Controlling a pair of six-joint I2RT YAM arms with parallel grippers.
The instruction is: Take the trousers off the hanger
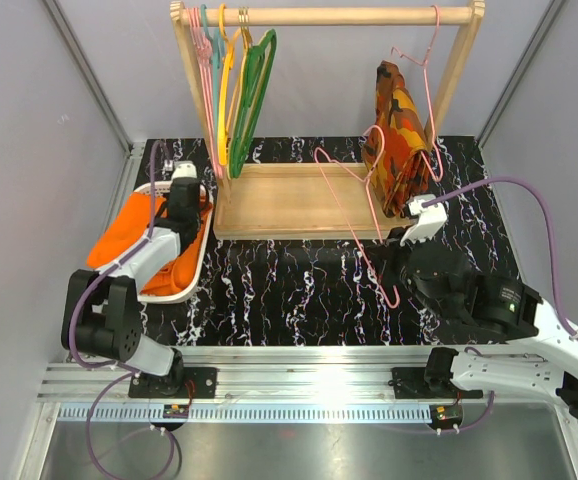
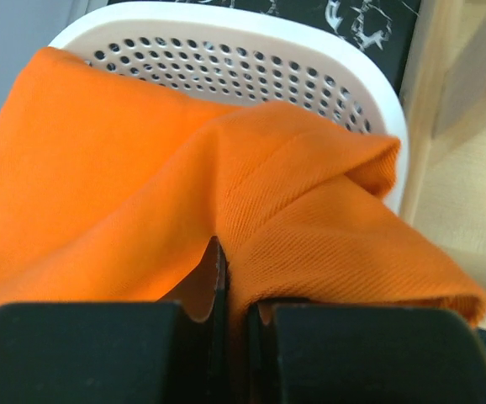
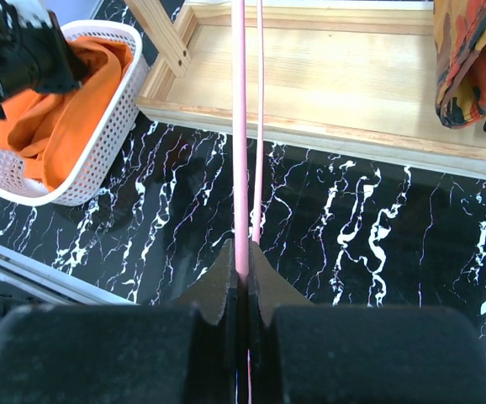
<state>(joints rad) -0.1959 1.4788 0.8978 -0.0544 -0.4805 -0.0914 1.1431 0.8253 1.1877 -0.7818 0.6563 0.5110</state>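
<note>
The bright orange trousers (image 1: 127,238) lie bunched in a white perforated basket (image 1: 172,294) at the left. They are off the hanger. My left gripper (image 1: 181,215) is down in the basket, shut on a fold of the trousers (image 2: 142,194), with cloth pinched between the fingertips (image 2: 230,261). The thin pink wire hanger (image 1: 358,240) stands bare and tilted over the table's middle. My right gripper (image 1: 394,252) is shut on its wire (image 3: 240,168), which runs up from between the fingertips (image 3: 245,261). The trousers (image 3: 54,126) and basket (image 3: 100,160) show at the right wrist view's upper left.
A wooden rack with a top rail (image 1: 329,15) and a tray base (image 1: 289,205) stands at the back. Green, yellow and teal hangers (image 1: 239,90) hang at its left. A camouflage-patterned garment (image 1: 399,130) hangs at its right on another pink wire hanger.
</note>
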